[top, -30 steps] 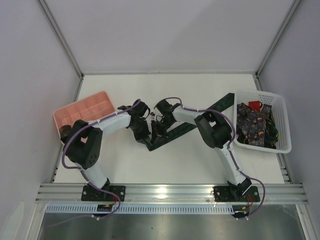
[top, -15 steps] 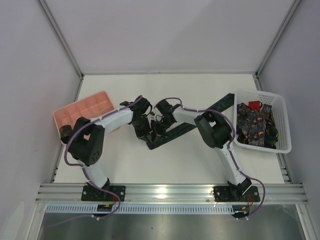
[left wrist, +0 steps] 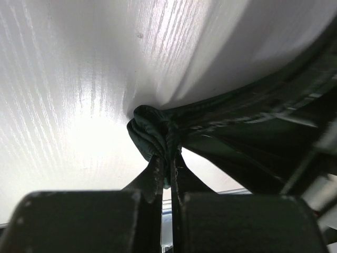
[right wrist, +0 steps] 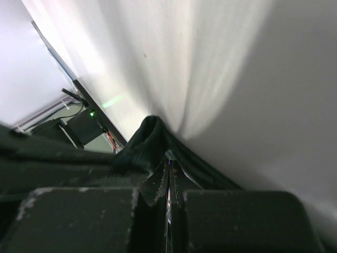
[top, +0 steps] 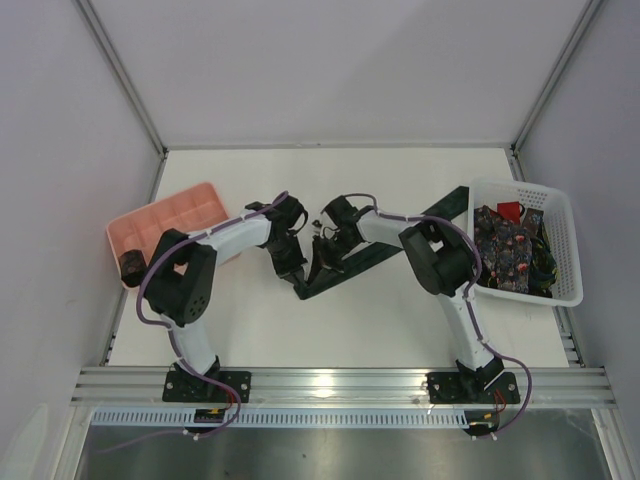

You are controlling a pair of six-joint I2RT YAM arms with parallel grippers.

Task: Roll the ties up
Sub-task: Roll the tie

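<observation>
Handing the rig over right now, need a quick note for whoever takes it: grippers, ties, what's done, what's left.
Left gripper: shut on the bunched near end of the dark green tie.
Right gripper: shut but empty, at the same tie, close beside the left one.
That tie lies diagonally across the table, its far end by the white basket. The roll is barely begun.
Done: one dark coil at the near end of the pink tray.
Left: finish rolling this tie, then the floral tie, red tie and any others in the basket.

Dark green tie [top: 352, 268] (table)
</observation>
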